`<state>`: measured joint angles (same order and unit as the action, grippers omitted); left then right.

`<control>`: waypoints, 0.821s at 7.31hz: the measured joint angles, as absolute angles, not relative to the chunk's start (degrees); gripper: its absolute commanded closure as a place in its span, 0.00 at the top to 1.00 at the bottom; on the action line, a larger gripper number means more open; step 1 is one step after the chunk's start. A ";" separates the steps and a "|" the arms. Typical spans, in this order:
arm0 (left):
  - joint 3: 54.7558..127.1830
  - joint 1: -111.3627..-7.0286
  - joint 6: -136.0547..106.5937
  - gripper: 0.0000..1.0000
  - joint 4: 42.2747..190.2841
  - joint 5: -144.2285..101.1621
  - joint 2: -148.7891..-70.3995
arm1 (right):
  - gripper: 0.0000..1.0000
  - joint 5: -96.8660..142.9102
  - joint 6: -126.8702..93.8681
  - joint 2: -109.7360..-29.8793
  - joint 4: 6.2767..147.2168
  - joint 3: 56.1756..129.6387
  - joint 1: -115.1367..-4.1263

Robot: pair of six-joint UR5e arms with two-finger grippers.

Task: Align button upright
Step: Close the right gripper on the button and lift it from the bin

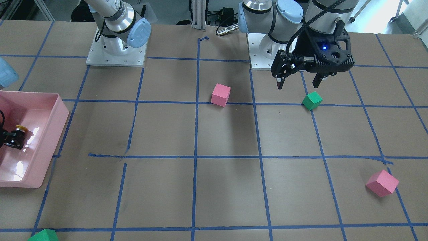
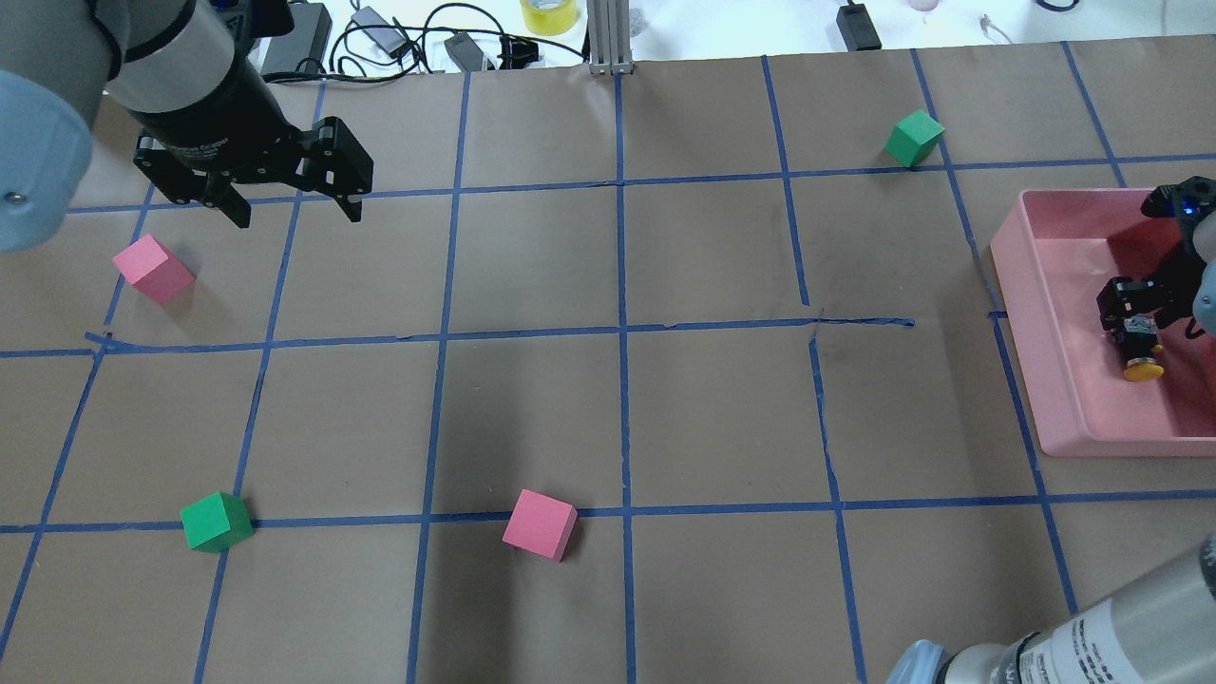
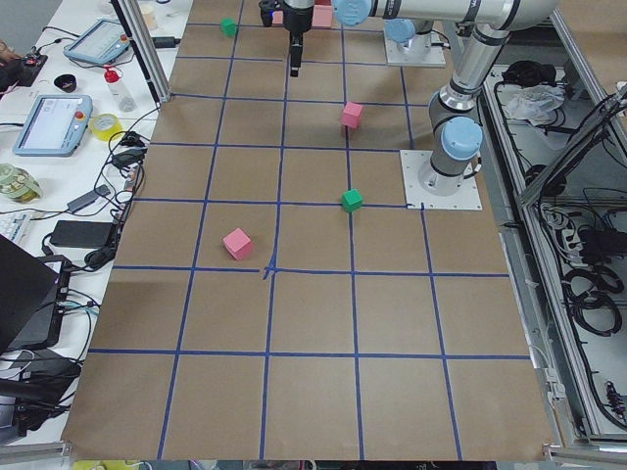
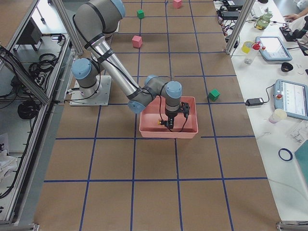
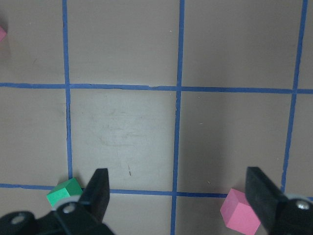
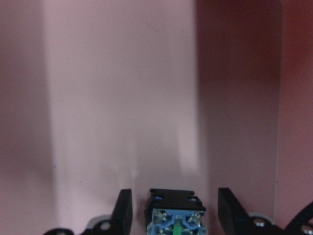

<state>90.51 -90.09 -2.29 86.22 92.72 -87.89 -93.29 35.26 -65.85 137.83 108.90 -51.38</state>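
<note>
The button (image 2: 1141, 356), with a yellow cap, a black body and a metallic base, is in the pink tray (image 2: 1026, 313) at the table's right end. It seems to lie on its side, cap toward the robot. It also shows in the front view (image 1: 19, 131). My right gripper (image 2: 1135, 318) is low in the tray. In the right wrist view its fingers (image 6: 124, 210) stand on either side of the button's base (image 6: 176, 215) with narrow gaps, so the gripper (image 6: 175, 192) is open. My left gripper (image 2: 290, 204) is open and empty above the table's far left part.
A pink cube (image 2: 152, 269) and a green cube (image 2: 217, 522) lie near the left arm. Another pink cube (image 2: 540, 524) is near the front middle. A green cube (image 2: 915, 138) sits at the far right, beside the tray. The tray walls enclose the right gripper.
</note>
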 measured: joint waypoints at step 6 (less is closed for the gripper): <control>90.44 -90.09 -2.29 1.00 86.22 92.72 -87.89 | 0.02 -93.44 34.98 -66.50 137.38 108.77 -51.33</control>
